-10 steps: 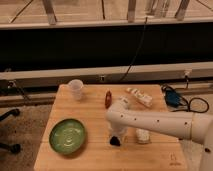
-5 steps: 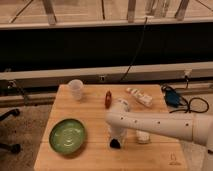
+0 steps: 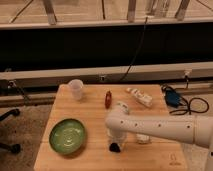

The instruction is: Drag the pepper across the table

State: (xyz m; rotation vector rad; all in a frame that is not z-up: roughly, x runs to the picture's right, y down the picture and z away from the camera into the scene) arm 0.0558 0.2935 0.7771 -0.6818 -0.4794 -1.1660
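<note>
The pepper (image 3: 107,98) is a small dark red-brown chili lying on the light wooden table (image 3: 90,110), at the back middle. My white arm reaches in from the right. Its gripper (image 3: 115,146) points down near the table's front middle, well in front of the pepper and apart from it. The arm's wrist hides the tabletop just in front of the pepper.
A green plate (image 3: 67,135) sits at the front left. A clear cup (image 3: 76,89) stands at the back left. A white packet (image 3: 139,96) lies right of the pepper. A blue object with a black cable (image 3: 172,95) is at the right edge. A small white item (image 3: 143,138) lies under my arm.
My gripper has moved slightly toward the table's front edge. The pepper and the other objects have not moved.
</note>
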